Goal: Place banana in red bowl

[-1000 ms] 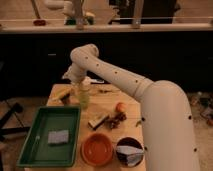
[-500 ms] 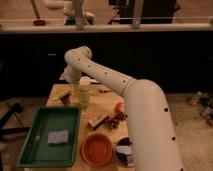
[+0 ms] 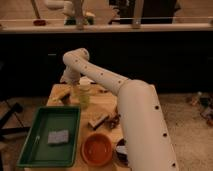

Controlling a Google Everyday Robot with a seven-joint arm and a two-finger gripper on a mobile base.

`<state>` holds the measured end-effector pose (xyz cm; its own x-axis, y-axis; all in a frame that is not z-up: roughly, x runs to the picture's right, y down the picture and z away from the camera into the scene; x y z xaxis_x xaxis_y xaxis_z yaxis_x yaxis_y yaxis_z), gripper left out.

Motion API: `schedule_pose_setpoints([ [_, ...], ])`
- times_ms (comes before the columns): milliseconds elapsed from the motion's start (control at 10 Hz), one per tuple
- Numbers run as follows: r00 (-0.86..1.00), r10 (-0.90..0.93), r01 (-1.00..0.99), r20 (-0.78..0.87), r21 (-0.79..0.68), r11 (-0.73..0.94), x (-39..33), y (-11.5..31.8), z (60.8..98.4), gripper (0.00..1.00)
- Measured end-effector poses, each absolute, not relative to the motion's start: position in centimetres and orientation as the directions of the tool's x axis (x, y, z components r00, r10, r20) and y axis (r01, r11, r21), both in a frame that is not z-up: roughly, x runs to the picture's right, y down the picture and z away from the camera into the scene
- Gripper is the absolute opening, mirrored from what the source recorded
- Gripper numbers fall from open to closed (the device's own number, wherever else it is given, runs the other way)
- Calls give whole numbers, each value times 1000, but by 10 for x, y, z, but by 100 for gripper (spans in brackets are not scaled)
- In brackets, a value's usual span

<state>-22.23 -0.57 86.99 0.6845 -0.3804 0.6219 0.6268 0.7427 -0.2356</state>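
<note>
The banana [image 3: 62, 94] is a pale-yellow curved fruit lying at the far left of the wooden table [image 3: 107, 105]. The red bowl [image 3: 97, 149] sits at the table's near edge, glossy inside and with nothing in it. My white arm [image 3: 130, 100] comes in from the lower right and bends over the table's far left corner. My gripper [image 3: 69, 81] hangs at its end, just above and behind the banana, beside a clear jar [image 3: 84, 95].
A green tray [image 3: 50, 135] with a grey sponge [image 3: 58, 136] fills the left front. A brown block [image 3: 98, 120] and small items lie mid-table. A dark bowl [image 3: 120, 149] peeks from under the arm beside the red bowl. A counter runs behind.
The arm has swung further left and toward the table's far corner, bringing the gripper closer to the banana. The banana and the red bowl have not moved.
</note>
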Motion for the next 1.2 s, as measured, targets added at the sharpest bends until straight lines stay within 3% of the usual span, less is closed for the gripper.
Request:
schedule_pose_setpoints([
  [1200, 690, -372, 656, 621, -319, 684, -228, 6, 898, 80],
])
